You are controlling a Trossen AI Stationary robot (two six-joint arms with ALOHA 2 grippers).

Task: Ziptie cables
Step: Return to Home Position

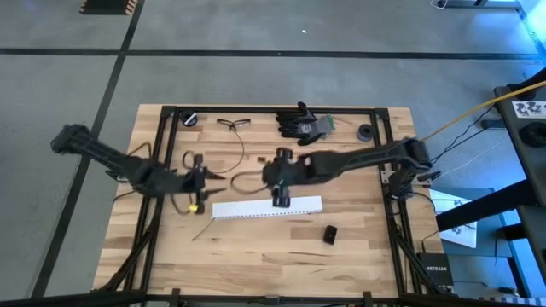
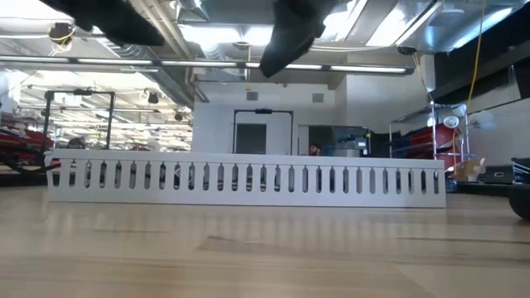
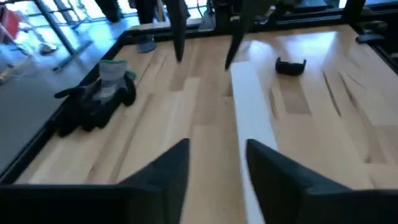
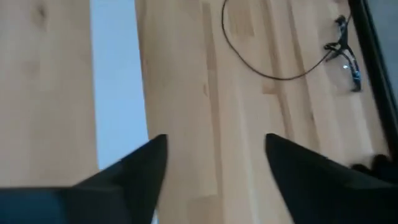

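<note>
White slotted duct lies across the middle of the table, long axis left to right. A black cable lies loose on the table behind it. Your right end effector hangs well above the table, behind the duct's mid-length, the nearer one, fingers apart and empty. Your left end effector, likewise apart, sits off the duct's left end.

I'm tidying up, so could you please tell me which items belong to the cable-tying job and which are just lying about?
Job: white cable duct, black cable near it, open left claw, open right claw behind the duct.
Lying about: black gloves, safety glasses, small black part.
</note>
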